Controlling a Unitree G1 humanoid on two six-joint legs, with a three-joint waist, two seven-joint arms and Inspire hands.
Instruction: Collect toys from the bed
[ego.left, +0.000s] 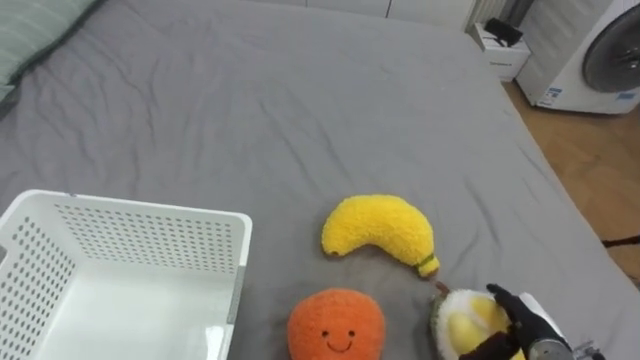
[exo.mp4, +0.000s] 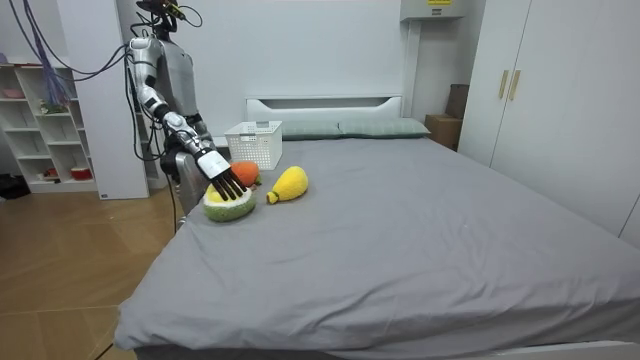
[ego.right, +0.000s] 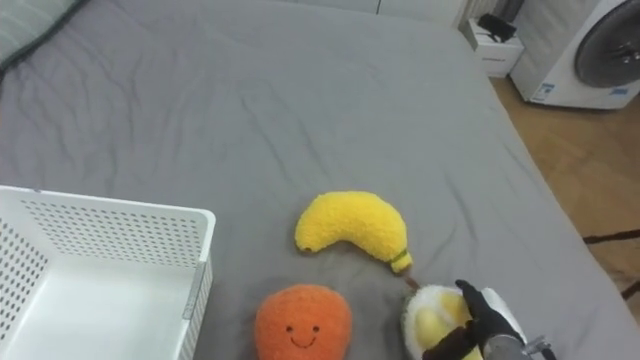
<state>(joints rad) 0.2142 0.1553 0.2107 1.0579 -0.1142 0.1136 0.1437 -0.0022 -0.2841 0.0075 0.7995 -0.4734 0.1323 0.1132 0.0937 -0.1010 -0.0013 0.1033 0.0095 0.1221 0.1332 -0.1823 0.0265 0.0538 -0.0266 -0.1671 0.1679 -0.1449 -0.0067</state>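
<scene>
While the robot is stationed at the side of the grey bed (exo.mp4: 400, 220), its right hand (ego.left: 528, 320) is laid on a yellow-and-green plush fruit (ego.left: 456, 326) near the bed's edge. The dark fingers (exo.mp4: 232, 186) are spread almost straight over the toy rather than closed about it. A plush banana (ego.left: 380, 228) and a smiling plush orange (ego.left: 335, 322) are seen just beside that fruit on the sheet, and a white perforated basket (ego.left: 150, 240) is set on the bed to the robot's left of the orange.
</scene>
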